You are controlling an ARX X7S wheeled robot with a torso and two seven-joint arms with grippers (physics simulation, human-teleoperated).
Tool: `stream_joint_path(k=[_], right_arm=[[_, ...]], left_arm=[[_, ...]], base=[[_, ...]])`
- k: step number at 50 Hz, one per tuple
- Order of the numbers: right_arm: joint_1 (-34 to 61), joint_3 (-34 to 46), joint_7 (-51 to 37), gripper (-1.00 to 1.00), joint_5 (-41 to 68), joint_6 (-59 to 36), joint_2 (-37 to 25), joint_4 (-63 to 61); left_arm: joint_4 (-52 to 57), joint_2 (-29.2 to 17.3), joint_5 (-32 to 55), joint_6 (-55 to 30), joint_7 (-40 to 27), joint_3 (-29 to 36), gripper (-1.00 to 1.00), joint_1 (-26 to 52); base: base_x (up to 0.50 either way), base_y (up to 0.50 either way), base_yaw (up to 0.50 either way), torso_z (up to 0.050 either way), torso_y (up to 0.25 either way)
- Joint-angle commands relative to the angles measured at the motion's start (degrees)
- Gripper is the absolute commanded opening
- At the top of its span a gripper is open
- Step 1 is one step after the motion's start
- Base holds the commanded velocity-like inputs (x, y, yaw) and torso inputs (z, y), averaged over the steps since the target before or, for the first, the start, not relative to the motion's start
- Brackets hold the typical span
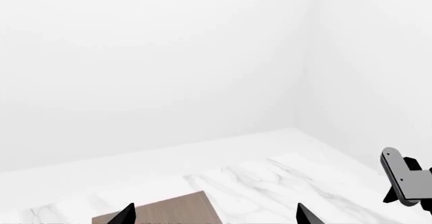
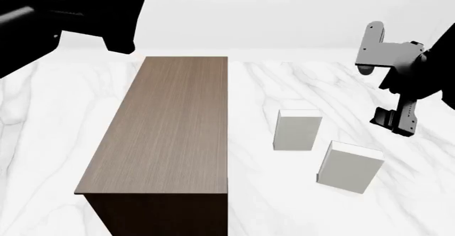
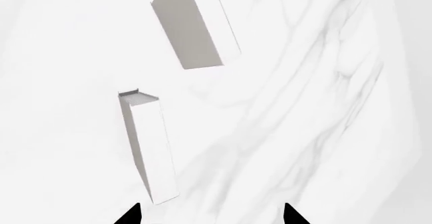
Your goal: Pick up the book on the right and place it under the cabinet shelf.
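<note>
Target book (image 2: 350, 167) upright on marble table (image 2: 42, 140), right of second book (image 2: 297, 130), apart from it, well right of cabinet shelf (image 2: 167, 124). Also seen in right wrist view (image 3: 148, 148), second book (image 3: 192, 24) beyond. Right gripper (image 2: 395, 121) above table right of both books, touching nothing; tips spread, empty (image 3: 210, 216). Left gripper (image 1: 214, 216) high over cabinet far end, tips apart, empty.
</note>
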State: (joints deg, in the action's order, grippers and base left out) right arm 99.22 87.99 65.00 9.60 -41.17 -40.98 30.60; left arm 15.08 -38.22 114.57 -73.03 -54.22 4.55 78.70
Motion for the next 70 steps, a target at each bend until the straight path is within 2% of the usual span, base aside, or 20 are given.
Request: stream_joint_path(k=[1,14,29,41,58,70], right_arm=[[-2.8,0.7,0.2,1.00,0.8,-0.1,-0.1,-0.5],[-6.4,0.3,-1.4,1.00,2.0,0.7,0.6,1.2],[-10.9,0.1,-4.1,1.00,1.6,6.2,5.5,11.7],[-13.3,0.5,-4.4,1.00,1.3,9.5,8.4,17.0],[-17.6,0.8,-6.9,1.00,-1.0,26.5,19.0,42.8],[-20.3,0.7,-7.5,1.00,-2.8,28.1,20.2,44.3]], left_arm=[[0.4,-0.4,0.5,0.7,-0.1,0.3,1.00,-0.6],[0.2,-0.2,-2.0,0.7,2.0,0.2,1.00,-1.5],[1.8,-1.2,1.7,2.5,-0.8,0.9,1.00,-0.8],[2.0,-1.4,0.7,2.8,0.2,0.8,1.00,-1.5],[1.7,-1.4,-0.3,3.0,1.2,1.3,1.00,-1.3],[1.8,-1.9,0.3,3.5,0.7,1.8,1.00,-1.1]], base=[[0.00,0.00,0.00,0.000,0.000],[0.00,0.00,0.00,0.000,0.000],[0.00,0.00,0.00,0.000,0.000],[0.00,0.00,0.00,0.000,0.000],[0.00,0.00,0.00,0.000,0.000],[0.00,0.00,0.00,0.000,0.000]])
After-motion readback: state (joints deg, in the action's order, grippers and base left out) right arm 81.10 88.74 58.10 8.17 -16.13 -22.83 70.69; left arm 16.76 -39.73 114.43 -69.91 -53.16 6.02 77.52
